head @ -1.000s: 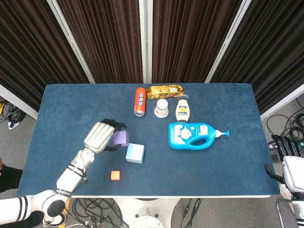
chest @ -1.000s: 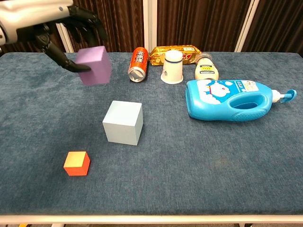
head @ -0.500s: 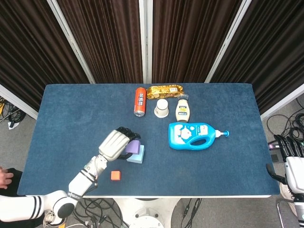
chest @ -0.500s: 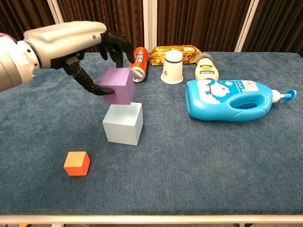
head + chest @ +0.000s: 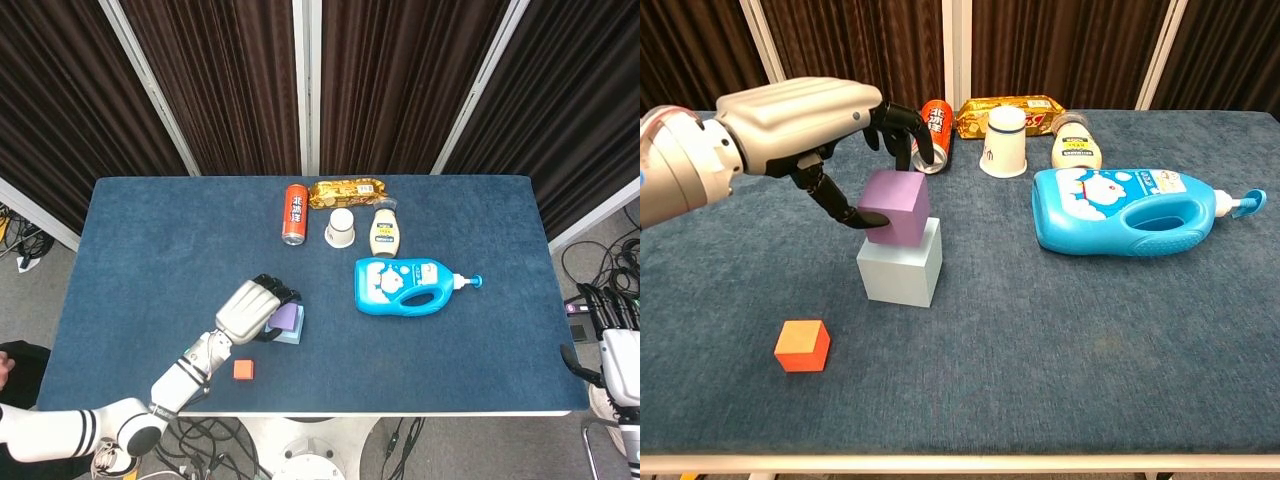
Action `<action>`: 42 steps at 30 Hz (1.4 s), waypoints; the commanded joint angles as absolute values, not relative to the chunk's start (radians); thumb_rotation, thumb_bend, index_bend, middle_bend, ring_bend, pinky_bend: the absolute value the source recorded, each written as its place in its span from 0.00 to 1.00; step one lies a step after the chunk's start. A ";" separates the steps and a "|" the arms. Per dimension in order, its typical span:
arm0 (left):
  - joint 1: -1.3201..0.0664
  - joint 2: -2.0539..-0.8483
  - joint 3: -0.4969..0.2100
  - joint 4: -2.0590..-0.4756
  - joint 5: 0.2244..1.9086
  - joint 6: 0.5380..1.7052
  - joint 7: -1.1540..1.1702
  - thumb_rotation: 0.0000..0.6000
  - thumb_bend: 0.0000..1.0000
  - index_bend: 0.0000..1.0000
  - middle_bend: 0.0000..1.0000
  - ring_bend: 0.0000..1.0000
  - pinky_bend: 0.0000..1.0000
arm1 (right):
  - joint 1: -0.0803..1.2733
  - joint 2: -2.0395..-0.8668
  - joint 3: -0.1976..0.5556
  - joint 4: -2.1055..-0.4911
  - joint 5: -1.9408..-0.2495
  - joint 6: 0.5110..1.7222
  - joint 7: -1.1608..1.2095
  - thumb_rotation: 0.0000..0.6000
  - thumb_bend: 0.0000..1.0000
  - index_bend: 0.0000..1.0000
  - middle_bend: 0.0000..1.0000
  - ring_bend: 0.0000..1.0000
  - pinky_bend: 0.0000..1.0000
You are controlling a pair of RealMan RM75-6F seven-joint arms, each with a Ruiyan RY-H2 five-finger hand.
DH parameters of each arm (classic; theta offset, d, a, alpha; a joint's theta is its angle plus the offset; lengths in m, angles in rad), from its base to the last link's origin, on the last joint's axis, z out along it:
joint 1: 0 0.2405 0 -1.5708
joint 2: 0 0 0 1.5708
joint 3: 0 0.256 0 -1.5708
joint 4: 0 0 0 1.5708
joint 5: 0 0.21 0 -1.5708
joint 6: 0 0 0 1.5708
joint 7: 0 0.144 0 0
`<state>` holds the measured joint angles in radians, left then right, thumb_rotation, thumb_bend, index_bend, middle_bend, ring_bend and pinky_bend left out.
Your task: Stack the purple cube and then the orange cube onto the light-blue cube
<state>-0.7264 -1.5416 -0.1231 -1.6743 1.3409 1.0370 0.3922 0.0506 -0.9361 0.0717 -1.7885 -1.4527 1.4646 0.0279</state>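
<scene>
Where the left hand (image 5: 815,125) grips it, purple cube (image 5: 896,207) half hidden overhead.

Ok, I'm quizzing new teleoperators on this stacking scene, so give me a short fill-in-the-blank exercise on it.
1. The left hand holds the small ____ cube.
2. That cube sits over the larger light-blue cube, while the small orange cube lies on the ____.
3. The blue detergent bottle lies on its ____.

Missing words: purple; table; side

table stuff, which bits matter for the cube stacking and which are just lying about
In the job: purple cube, held by the left hand on the light-blue cube; orange cube.

Lying about: red can, snack packet, paper cup, sauce bottle, blue detergent bottle.
</scene>
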 commanded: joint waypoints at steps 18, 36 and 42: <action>-0.751 -1.562 -0.117 -1.599 1.350 1.004 0.344 1.00 0.31 0.37 0.59 0.34 0.32 | 0.052 -0.933 0.074 -1.792 -1.447 1.461 0.027 1.00 0.23 0.04 0.08 0.00 0.00; -0.759 -1.583 -0.124 -1.584 1.335 0.997 0.324 1.00 0.31 0.37 0.58 0.34 0.33 | 0.052 -0.936 0.071 -1.784 -1.458 1.462 0.035 1.00 0.23 0.04 0.09 0.00 0.00; -0.758 -1.574 -0.116 -1.590 1.341 0.993 0.315 1.00 0.31 0.37 0.58 0.34 0.33 | 0.051 -0.935 0.069 -1.785 -1.457 1.459 0.036 1.00 0.23 0.04 0.09 0.00 0.00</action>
